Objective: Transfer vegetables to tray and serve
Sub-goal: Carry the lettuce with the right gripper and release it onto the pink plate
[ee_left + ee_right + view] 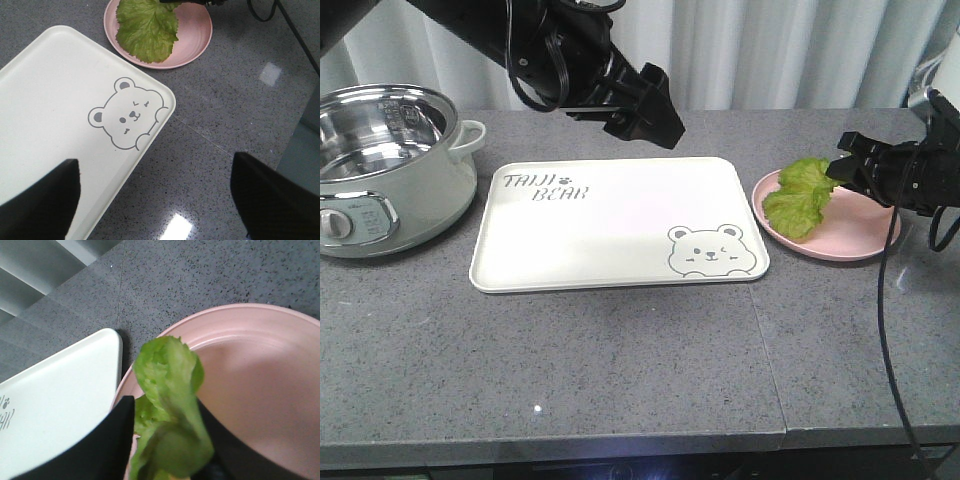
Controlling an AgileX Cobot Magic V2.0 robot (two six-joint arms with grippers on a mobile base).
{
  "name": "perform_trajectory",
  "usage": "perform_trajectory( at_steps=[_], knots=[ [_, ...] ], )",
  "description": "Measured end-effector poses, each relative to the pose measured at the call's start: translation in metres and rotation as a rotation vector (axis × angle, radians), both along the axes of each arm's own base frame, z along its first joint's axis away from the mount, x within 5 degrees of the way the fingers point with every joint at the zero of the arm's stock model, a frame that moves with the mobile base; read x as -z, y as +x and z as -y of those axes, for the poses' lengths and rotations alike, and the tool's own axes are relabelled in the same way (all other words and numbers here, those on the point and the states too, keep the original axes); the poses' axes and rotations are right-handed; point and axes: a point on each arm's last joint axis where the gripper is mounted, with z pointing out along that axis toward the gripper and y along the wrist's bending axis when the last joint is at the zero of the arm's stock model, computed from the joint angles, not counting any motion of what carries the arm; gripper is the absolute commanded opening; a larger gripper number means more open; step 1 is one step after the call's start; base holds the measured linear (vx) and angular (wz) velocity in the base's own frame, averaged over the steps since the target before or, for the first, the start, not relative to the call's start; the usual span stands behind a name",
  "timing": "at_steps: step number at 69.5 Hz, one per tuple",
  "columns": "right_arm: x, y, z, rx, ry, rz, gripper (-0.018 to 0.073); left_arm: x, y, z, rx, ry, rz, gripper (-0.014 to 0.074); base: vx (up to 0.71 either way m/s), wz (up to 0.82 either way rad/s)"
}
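Note:
The vegetables are one crinkled green lettuce leaf over the left side of a round pink plate. My right gripper is shut on the leaf's upper end. In the right wrist view the leaf is pinched between the black fingers and hangs toward the plate. The cream tray, with its bear drawing, lies bare at the table's middle. Above the tray's back edge my left gripper hovers open. Its wrist view shows the tray corner, the leaf and the wide-apart fingers.
A pale green electric pot with a steel bowl stands at the far left, close to the tray's left edge. The plate nearly touches the tray's right edge. A black cable hangs from the right arm across the table's right side.

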Motion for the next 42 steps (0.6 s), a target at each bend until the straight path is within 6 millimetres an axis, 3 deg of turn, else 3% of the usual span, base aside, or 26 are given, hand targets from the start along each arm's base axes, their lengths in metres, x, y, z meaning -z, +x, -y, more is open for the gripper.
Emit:
perform_trajectory(
  at_steps=[17,32,42],
  knots=[
    [0.001,0.0,0.002,0.008,-0.029,-0.001,0.0655,0.0,0.0,0.0,0.0,0.0,0.0,0.0578,0.0,0.0],
    [-0.002,-0.001,0.004,0.01,-0.067,0.005,0.0673,0.0,0.0,0.0,-0.001,0.0,0.0,0.0578,0.0,0.0],
    [-0.018,-0.006,0.006,0.014,-0.146,0.033,0.067,0.0,0.0,0.0,-0.001,0.0,0.0,0.0578,0.0,0.0]
  ],
)
